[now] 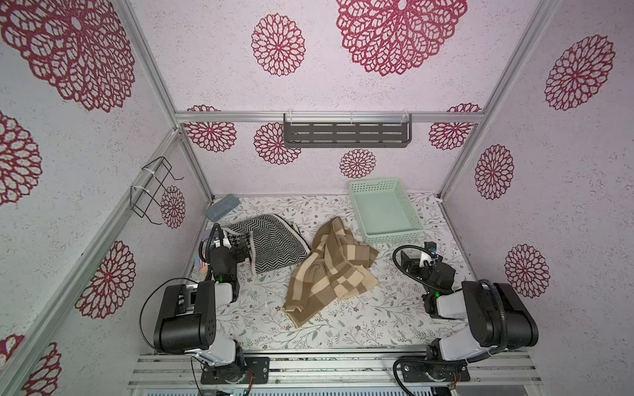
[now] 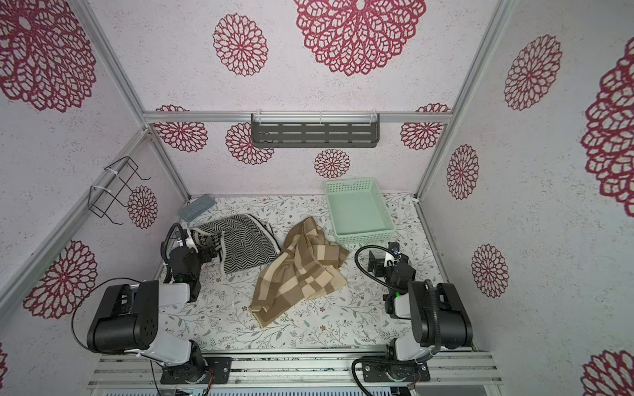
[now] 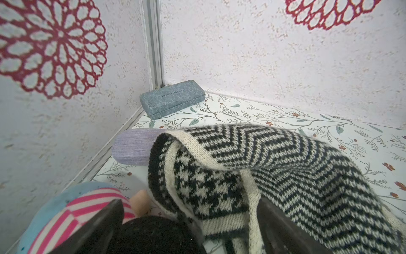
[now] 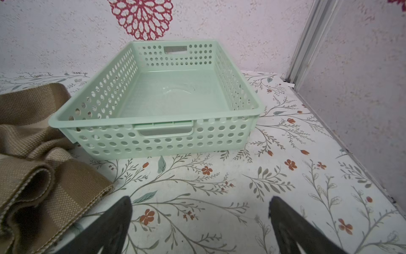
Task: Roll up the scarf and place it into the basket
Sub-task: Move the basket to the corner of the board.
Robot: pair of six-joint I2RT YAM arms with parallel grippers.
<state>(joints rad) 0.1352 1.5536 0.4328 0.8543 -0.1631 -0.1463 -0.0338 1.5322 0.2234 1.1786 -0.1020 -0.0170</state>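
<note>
Two scarves lie crumpled on the floral table. A black-and-white herringbone scarf [image 1: 278, 243] [image 2: 247, 245] [image 3: 285, 165] is at the left and a tan checked scarf [image 1: 329, 271] [image 2: 302, 274] [image 4: 33, 176] in the middle. The mint-green basket [image 1: 387, 236] [image 2: 363, 236] [image 4: 153, 123] stands empty at the back right, its near left corner next to the tan scarf. My left gripper [image 1: 242, 253] [image 3: 190, 201] is open at the black-and-white scarf's left end, with its hem between the fingers. My right gripper [image 4: 201, 199] is open over bare table in front of the basket.
A blue-grey glasses case [image 1: 222, 207] [image 3: 171, 99] sits in the back left corner, a lilac case [image 3: 131, 146] beside the left wall. A pink-striped blue soft thing [image 3: 66, 209] lies by the left gripper. A dark grey shelf [image 1: 346, 132] and a wire rack [image 1: 152, 188] hang on the walls.
</note>
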